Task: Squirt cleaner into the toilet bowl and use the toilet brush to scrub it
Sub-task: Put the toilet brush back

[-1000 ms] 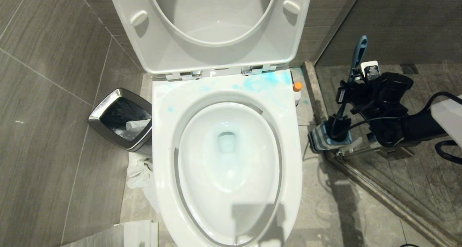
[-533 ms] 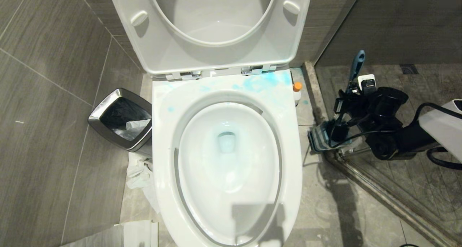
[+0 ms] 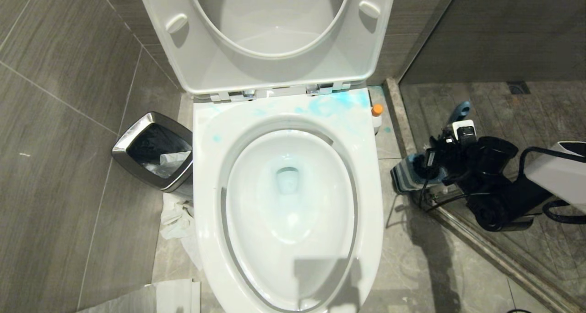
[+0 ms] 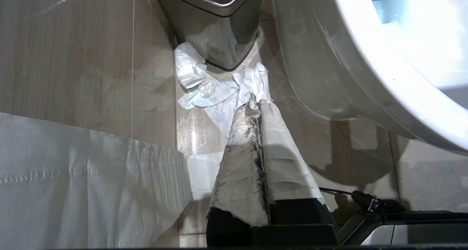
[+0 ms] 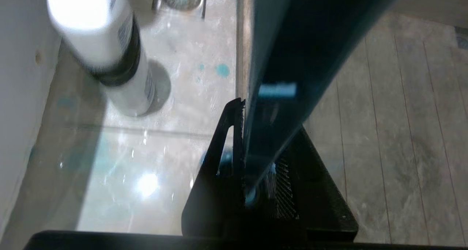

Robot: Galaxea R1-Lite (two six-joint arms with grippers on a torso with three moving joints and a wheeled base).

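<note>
Head view: right gripper [image 3: 446, 141] low beside toilet bowl [image 3: 288, 198], on its right, over striped brush holder [image 3: 405, 175] on floor. Fingers clamp dark handle of toilet brush [image 3: 459, 110]; blue handle tip pokes above gripper, brush head apparently down in holder, hidden. Cleaner bottle [image 3: 376, 116] stands by bowl's rear corner. Left gripper [image 4: 256, 103] pressed closed, empty, near crumpled paper [image 4: 204, 89].

The toilet bowl [image 3: 288, 189] stands open at centre, white, seat and lid raised against the far wall, with blue cleaner pooled in its drain and smeared on the far right rim. The cleaner bottle [image 3: 376, 116], white with an orange cap, stands upright on the floor just right of the bowl's far corner. The toilet brush [image 3: 458, 112], blue-handled, leans over its holder [image 3: 405, 175] further right.
</note>
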